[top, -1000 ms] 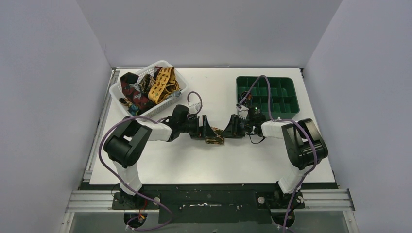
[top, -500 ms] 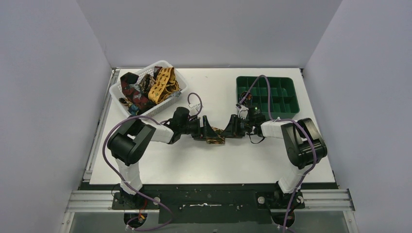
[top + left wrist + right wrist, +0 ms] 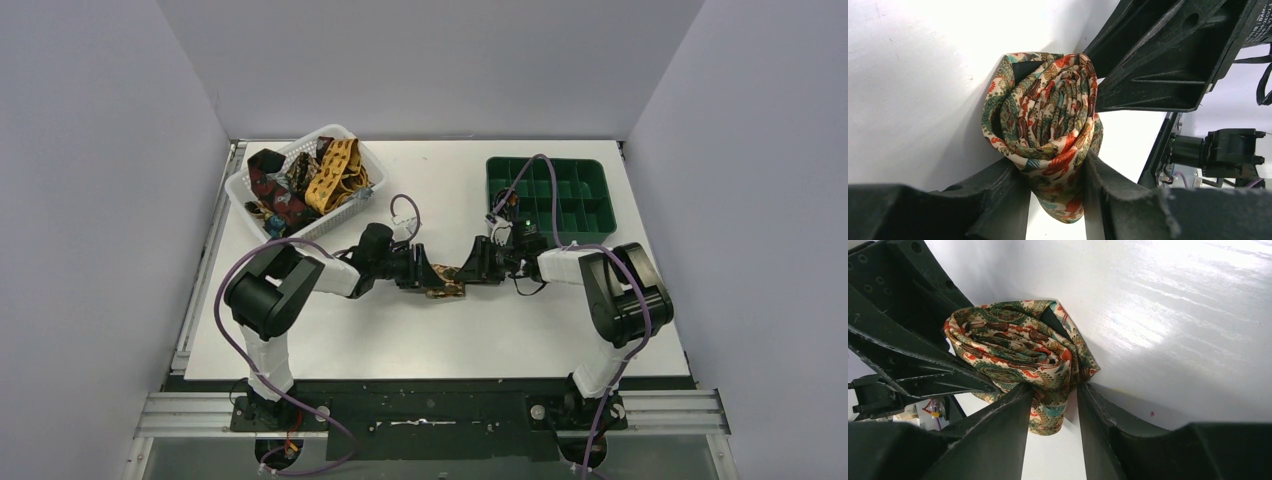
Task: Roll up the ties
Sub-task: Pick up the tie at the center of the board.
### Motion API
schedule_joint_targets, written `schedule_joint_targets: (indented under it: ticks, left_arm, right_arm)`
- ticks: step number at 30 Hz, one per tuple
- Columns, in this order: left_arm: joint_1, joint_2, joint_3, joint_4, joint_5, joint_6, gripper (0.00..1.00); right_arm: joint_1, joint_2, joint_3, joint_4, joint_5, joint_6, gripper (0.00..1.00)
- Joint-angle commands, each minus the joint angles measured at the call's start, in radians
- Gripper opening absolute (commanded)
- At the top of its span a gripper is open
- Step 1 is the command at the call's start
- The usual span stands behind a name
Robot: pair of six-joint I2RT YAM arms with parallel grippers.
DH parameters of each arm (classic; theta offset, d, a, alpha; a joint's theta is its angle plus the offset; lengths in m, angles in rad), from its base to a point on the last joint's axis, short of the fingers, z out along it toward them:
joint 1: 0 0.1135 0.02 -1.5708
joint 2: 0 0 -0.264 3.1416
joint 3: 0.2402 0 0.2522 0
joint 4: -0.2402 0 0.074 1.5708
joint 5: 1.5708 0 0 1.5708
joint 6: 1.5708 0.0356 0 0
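Closing in from the left, the left jaws have narrowed since a second ago and now clamp the rolled paisley tie (image 3: 1048, 135) on both sides. From the opposite side the right jaws are opening around the same coil, which sits on the white worktop (image 3: 400, 340) midway between the arms. More ties (image 3: 305, 180) lie heaped in the white basket (image 3: 237, 188) at far left; a green divided tray (image 3: 585, 200) stands far right.

A lab cell: grey walls (image 3: 430, 60) (three sides) boxing a white table (image 3: 400, 340).
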Motion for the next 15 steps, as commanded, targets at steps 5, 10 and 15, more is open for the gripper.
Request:
schedule_joint_targets:
  ticks: [5,10,15]
  left_arm:
    - [-0.017,-0.064,-0.018,0.012,0.005,0.102,0.21]
    - [-0.017,-0.124,-0.059,0.044,0.012,0.143,0.09]
    - [-0.029,-0.238,-0.102,-0.074,0.031,0.322,0.00]
  right_arm:
    - [-0.013,-0.102,0.045,-0.092,-0.030,-0.065,0.64]
    - [-0.019,-0.205,0.017,0.017,0.007,-0.088,0.73]
    - [0.015,-0.312,-0.097,0.264,-0.074,-0.279,0.77]
